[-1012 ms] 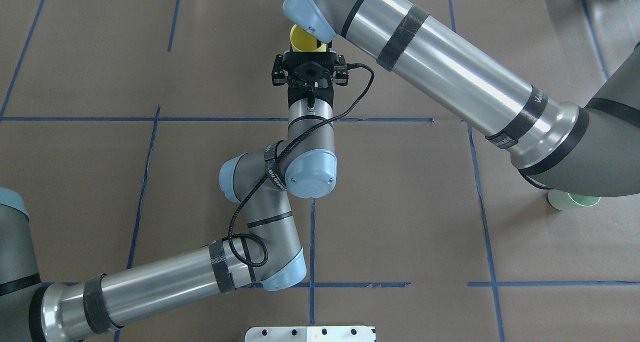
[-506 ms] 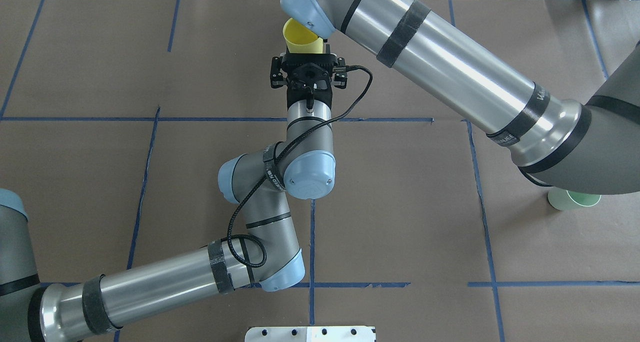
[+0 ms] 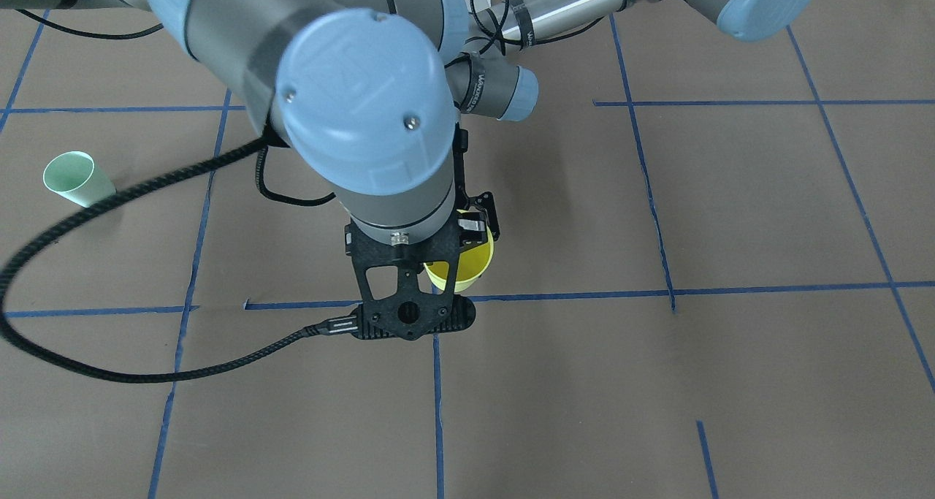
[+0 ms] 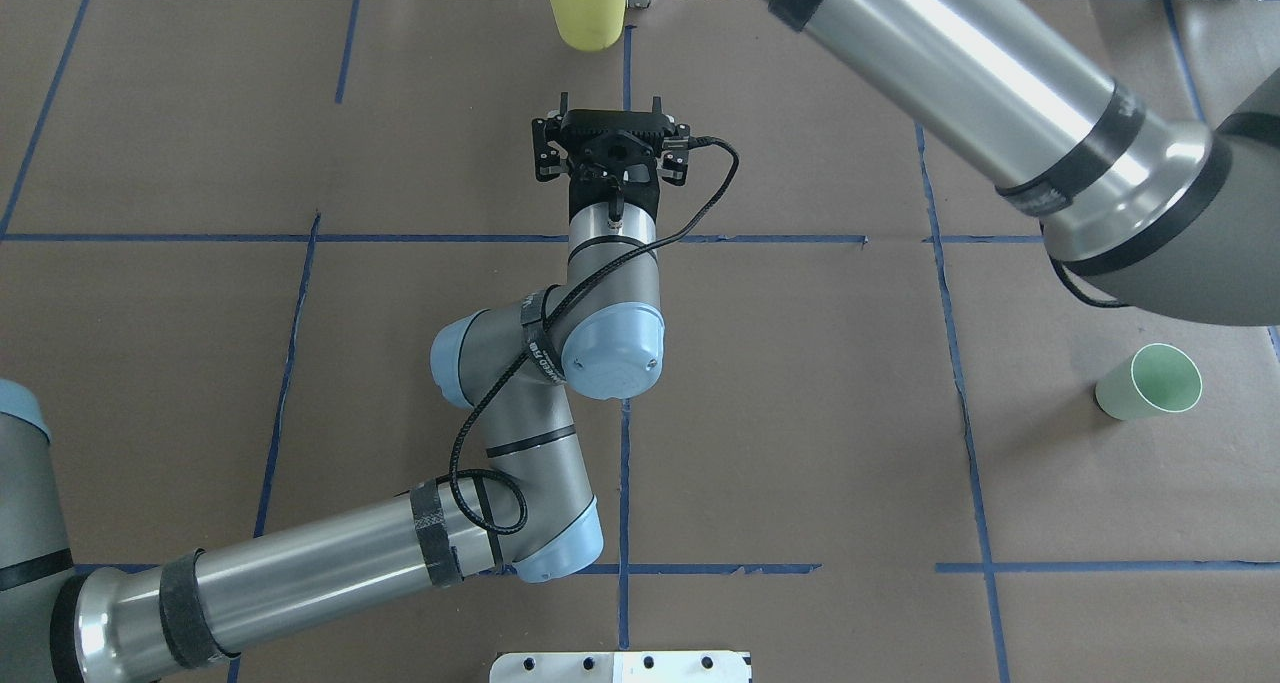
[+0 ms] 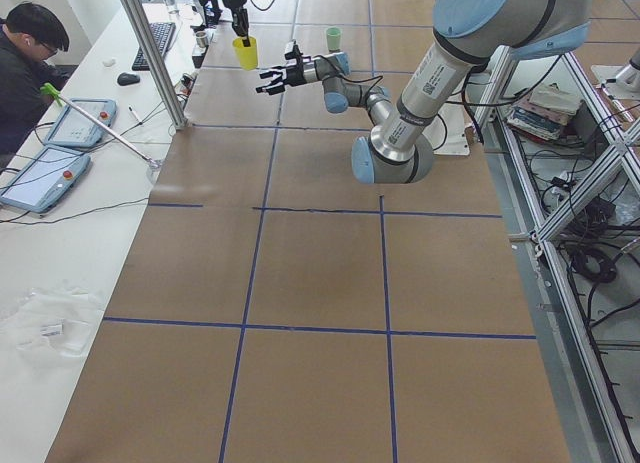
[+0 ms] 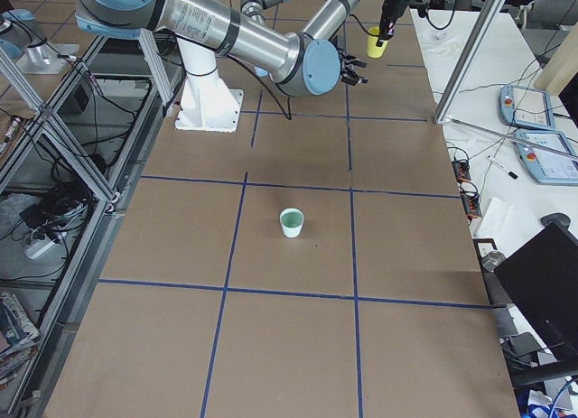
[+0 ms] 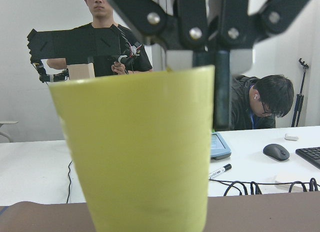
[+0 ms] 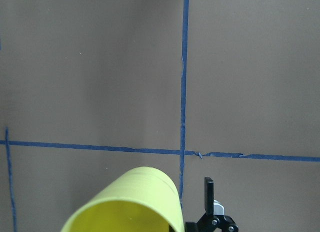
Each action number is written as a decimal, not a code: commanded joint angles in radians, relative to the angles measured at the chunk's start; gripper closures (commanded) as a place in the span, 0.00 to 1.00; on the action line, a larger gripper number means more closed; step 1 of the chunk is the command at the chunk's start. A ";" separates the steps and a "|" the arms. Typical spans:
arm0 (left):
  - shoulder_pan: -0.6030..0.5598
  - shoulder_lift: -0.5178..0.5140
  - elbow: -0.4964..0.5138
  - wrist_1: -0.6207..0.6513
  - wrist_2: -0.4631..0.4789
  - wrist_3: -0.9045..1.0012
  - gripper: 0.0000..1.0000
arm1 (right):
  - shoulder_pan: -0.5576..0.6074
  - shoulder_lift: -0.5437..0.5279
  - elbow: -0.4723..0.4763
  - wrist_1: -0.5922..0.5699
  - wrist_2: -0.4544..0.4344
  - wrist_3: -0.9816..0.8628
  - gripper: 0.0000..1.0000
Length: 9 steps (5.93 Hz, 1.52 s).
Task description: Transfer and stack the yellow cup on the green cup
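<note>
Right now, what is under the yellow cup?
Brown table with crossing blue tape lines lies below the yellow cup, which the right gripper holds in the air. The spot straight under its base is hidden by the cup itself.

Both the left arm (image 4: 320,563) and the right arm (image 4: 960,53) are polished silver tubes with matt grey joints closed by pale blue round caps (image 4: 612,348), each set with small screws (image 3: 410,123). Black straps (image 4: 185,613) ring the tubes. A braided black cable (image 4: 700,203) loops beside the wrist cap to the black, skeletal left hand (image 4: 610,113).
</note>
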 commanded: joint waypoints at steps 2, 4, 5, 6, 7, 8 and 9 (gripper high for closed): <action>0.002 0.010 -0.009 -0.003 -0.014 0.045 0.00 | 0.089 0.008 0.013 -0.038 0.062 0.004 1.00; -0.045 0.043 -0.157 -0.002 -0.064 0.159 0.01 | 0.114 -0.155 0.234 -0.107 0.050 -0.019 1.00; -0.094 0.097 -0.246 -0.002 -0.191 0.156 0.03 | 0.113 -0.247 0.362 -0.133 0.018 -0.035 1.00; -0.152 0.155 -0.300 0.001 -0.298 0.155 0.03 | 0.111 -0.368 0.503 -0.134 0.010 -0.075 1.00; -0.195 0.215 -0.323 0.003 -0.392 0.149 0.04 | 0.109 -0.515 0.679 -0.134 0.007 -0.086 1.00; -0.221 0.267 -0.328 0.008 -0.460 0.147 0.01 | 0.117 -0.638 0.825 -0.134 0.007 -0.112 1.00; -0.278 0.314 -0.329 0.027 -0.612 0.147 0.01 | 0.144 -0.760 0.937 -0.134 0.007 -0.170 1.00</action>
